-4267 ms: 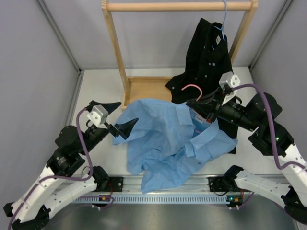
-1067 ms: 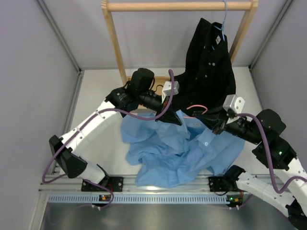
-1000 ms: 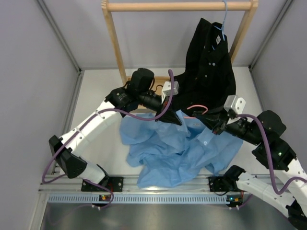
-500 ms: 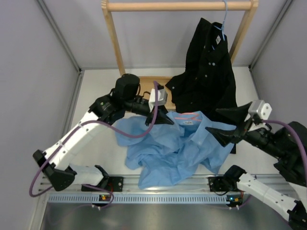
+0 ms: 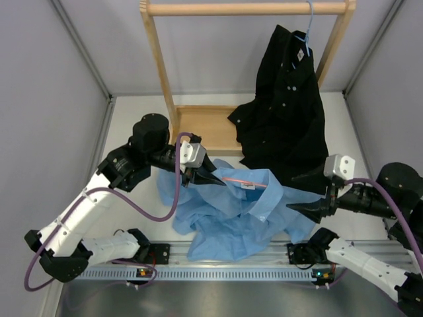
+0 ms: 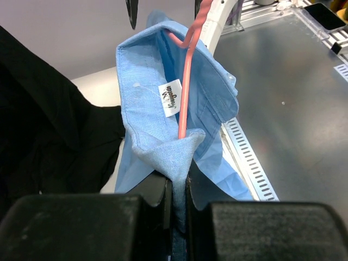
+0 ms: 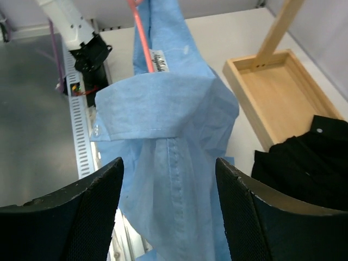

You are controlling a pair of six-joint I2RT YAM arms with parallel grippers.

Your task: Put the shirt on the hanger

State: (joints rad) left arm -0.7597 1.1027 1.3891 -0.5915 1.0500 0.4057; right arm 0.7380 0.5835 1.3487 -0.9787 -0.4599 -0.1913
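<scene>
The light blue shirt (image 5: 228, 214) lies crumpled on the table, its collar lifted off the heap. My left gripper (image 5: 210, 177) is shut on a fold of collar cloth (image 6: 179, 157). The pink hanger (image 5: 244, 183) runs through the collar past the white label (image 6: 172, 99), and its wire ends in the pinched fold. My right gripper (image 5: 302, 193) stands open to the right of the shirt, touching nothing. From the right wrist, the collar (image 7: 157, 106) and hanger (image 7: 142, 46) hang ahead of the spread fingers (image 7: 92, 209).
A black shirt (image 5: 284, 99) hangs on a pale blue hanger from the wooden rack (image 5: 244, 8) at the back, its hem on the table near my right gripper. The rack's wooden tray base (image 5: 205, 125) sits behind the blue shirt. A metal rail (image 5: 218, 272) lines the near edge.
My right gripper has opened, let go near the collar and hanger, and drawn back right. My left arm has pulled the collar and hanger left and toward the front.
</scene>
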